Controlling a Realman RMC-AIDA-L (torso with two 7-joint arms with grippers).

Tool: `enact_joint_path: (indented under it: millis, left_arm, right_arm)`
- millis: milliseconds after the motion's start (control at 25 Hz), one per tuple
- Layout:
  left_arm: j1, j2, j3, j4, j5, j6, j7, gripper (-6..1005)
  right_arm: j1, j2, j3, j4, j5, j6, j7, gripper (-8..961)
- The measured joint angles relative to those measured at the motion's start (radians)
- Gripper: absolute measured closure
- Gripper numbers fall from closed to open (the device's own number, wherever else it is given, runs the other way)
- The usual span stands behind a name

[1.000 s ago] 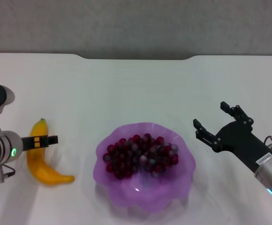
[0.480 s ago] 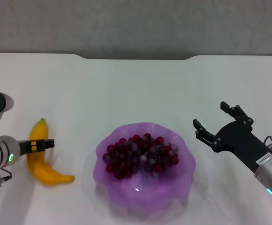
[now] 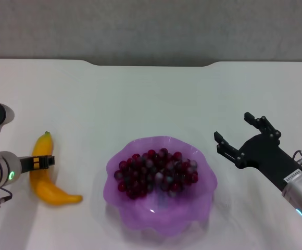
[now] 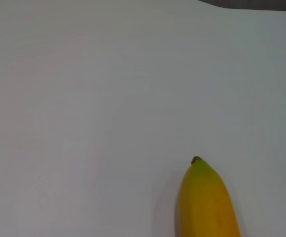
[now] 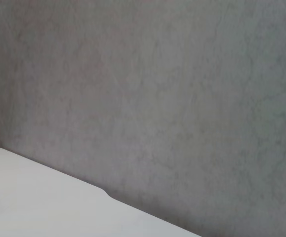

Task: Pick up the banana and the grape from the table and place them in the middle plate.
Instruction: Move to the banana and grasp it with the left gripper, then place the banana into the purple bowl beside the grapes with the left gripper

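1. Head view: the grape (image 3: 156, 175) already lies in the plate (image 3: 140, 216), mid-table toward the near edge, so the banana (image 3: 46, 178) is the step in hand. It lies flat on the table (image 3: 140, 99) near the left edge, stem tip toward the far edge. The left gripper (image 3: 40, 162) sits over the banana's upper half. I would grip across the thick middle, not the tapering tip, and lift straight up before swinging toward the plate, clearing its wavy rim. Its jaws cannot be judged here: only a dark and orange finger shows across the fruit.
2. Head view, right side: the right gripper (image 3: 235, 139) hovers near the right edge with jaws spread wide, holding nothing.
3. Left wrist view: only the banana's tip (image 4: 205, 197) on bare table; no fingers visible.
4. Right wrist view: grey wall (image 5: 158, 98) and a table corner.
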State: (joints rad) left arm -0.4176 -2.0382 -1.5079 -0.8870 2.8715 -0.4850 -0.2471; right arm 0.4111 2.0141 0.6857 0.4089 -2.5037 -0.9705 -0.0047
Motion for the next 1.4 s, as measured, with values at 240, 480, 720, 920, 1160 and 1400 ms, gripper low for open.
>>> enact_joint_path:
  millis: [240,480,720,920,1160,1400]
  left_arm:
    - [0.000,-0.001,0.000,0.002,-0.001,0.000,-0.001,411]
    - [0.000,-0.002,0.003,0.001,-0.002,0.001,0.002,480]
    - [0.015,0.003,-0.017,-0.074,-0.002,-0.047,0.022,503]
    - [0.087,0.001,-0.081,-0.302,-0.054,-0.209,0.160,503]
    - [0.112,0.001,-0.089,-0.441,-0.249,-0.384,0.327,502]
    - [0.129,-0.003,-0.071,-0.477,-0.539,-0.354,0.520,502]
  right_arm:
    - [-0.001,0.000,0.000,0.001,0.000,0.000,0.001,59]
    - [-0.001,0.000,0.000,-0.003,0.000,0.001,0.005,59]
    - [-0.007,0.000,0.000,-0.008,0.000,0.003,0.006,59]
    - [-0.009,0.000,0.006,-0.009,0.000,0.017,0.007,59]
    - [-0.009,0.000,0.002,-0.010,0.000,0.017,0.007,59]
    - [-0.009,0.000,0.004,-0.010,0.000,0.017,0.008,59]
